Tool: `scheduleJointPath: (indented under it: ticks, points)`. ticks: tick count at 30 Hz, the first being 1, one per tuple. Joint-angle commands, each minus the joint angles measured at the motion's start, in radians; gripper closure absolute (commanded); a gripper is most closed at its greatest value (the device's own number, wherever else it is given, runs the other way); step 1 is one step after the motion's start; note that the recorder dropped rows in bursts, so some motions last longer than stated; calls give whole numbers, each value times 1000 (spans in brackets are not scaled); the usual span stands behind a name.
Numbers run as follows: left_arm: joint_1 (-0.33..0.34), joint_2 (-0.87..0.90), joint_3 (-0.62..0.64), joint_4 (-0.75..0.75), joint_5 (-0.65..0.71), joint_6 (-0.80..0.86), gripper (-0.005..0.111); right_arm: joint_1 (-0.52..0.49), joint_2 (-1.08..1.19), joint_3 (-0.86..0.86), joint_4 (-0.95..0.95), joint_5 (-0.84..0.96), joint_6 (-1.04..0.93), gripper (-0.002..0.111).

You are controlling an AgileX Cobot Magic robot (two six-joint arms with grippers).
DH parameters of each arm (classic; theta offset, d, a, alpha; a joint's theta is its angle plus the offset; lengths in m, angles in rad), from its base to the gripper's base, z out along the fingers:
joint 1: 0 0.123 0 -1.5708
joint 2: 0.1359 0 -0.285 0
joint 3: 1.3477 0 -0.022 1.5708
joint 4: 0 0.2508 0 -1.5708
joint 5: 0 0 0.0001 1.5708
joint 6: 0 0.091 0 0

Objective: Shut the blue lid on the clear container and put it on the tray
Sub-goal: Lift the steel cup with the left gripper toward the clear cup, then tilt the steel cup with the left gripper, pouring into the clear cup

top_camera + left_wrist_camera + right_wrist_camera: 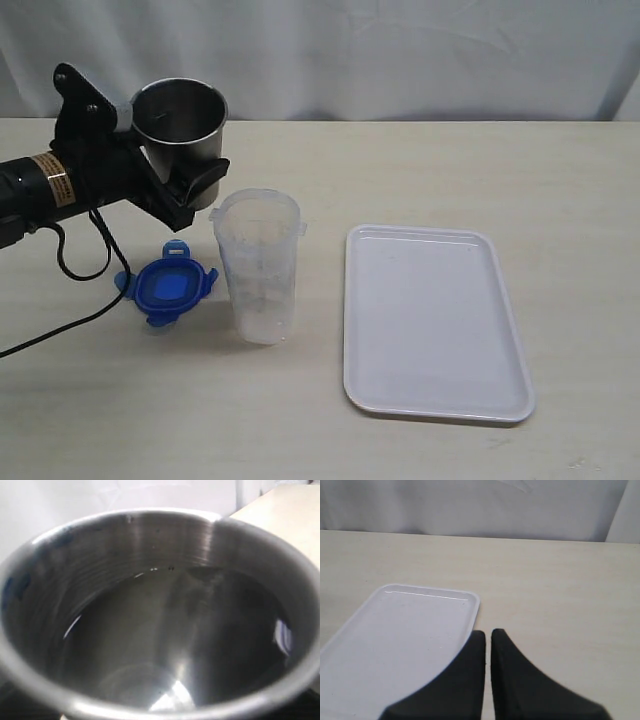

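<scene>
The clear container (258, 265) stands upright and uncovered at the table's middle. Just to its left the blue lid (168, 290) lies flat on the table, tabs spread. The white tray (430, 320) lies bare to the container's right. Behind the lid, my left gripper (195, 185) is closed round the lower part of a steel cup (180, 120). The cup's inside, holding clear liquid, fills the left wrist view and hides the fingers there. My right gripper (487, 634) is shut on nothing, above the table beside a corner of the tray (400, 635); it is outside the exterior view.
The left arm's black cable (85, 265) loops over the table left of the lid. A white curtain (400, 50) hangs behind the table's far edge. Bare tabletop (555, 590) shows past the tray.
</scene>
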Motion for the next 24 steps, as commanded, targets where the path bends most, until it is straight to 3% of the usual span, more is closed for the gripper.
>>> scheduleJointPath:
  ticks: [1,24]
  points:
    - [-8,-16,-15,19,-91,41,107,-3,-4,2,1,0,2,104]
    - [-8,-16,-15,123,-181,305,107,-3,-4,2,1,0,2,104]
